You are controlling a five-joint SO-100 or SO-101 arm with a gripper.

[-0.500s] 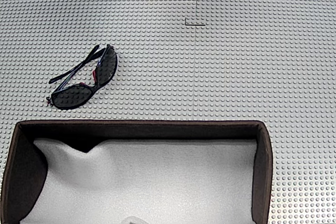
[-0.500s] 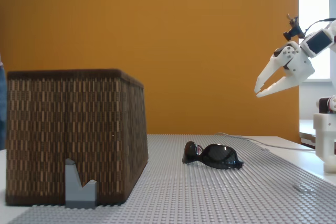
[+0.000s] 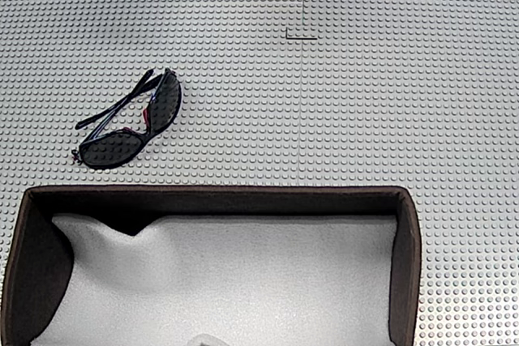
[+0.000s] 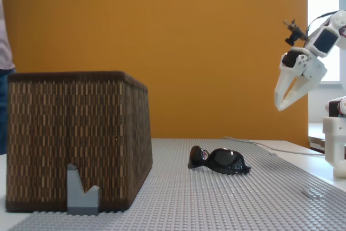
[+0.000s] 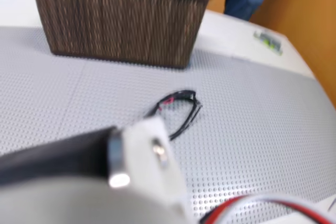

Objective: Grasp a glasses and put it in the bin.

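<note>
Side fixed view, nearest first: small grey block (image 4: 82,191) against the bin (image 4: 75,139), which sits front left on the studded grey mat (image 4: 227,193). Woven brown walls, upright. Glasses (image 4: 219,160) further back, mid-mat, lying flat, well clear of the bin. Gripper (image 4: 282,104) high at right, above the mat, fingers pointing down and closed, nothing between them, well above and right of the glasses. Orange wall (image 4: 178,41) behind; a person's sleeve at the left edge.

Top fixed view: bin (image 3: 409,265) along the bottom edge, white lining inside. Glasses (image 3: 130,123) just above its left end, apart from the rim, temples folded.

Wrist view: glasses (image 5: 176,111) on the mat, bin (image 5: 118,22) beyond them.
</note>
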